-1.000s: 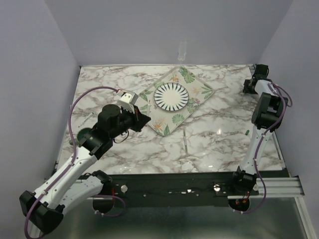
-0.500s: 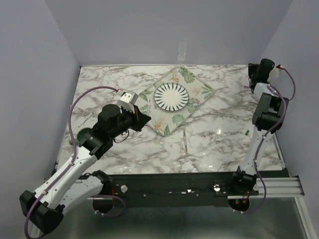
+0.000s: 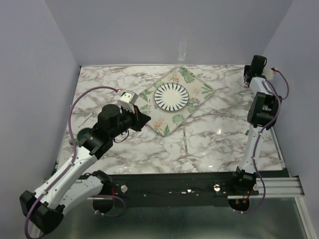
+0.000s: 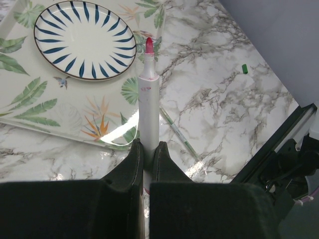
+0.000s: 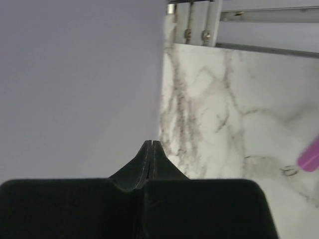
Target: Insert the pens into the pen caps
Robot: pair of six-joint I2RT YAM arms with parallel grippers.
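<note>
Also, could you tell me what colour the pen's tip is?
The pen tip is pinkish red, clearest in the left wrist view.

White pen [image 4: 149, 94], pink tip bare, in left claw [image 4: 148, 149]; green cap [image 4: 244, 68] apart.

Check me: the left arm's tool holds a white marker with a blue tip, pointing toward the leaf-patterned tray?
Not blue: the left tool grips the white marker, whose tip is pinkish red, as the left wrist view shows. It does point toward the leaf-patterned tray.
</note>
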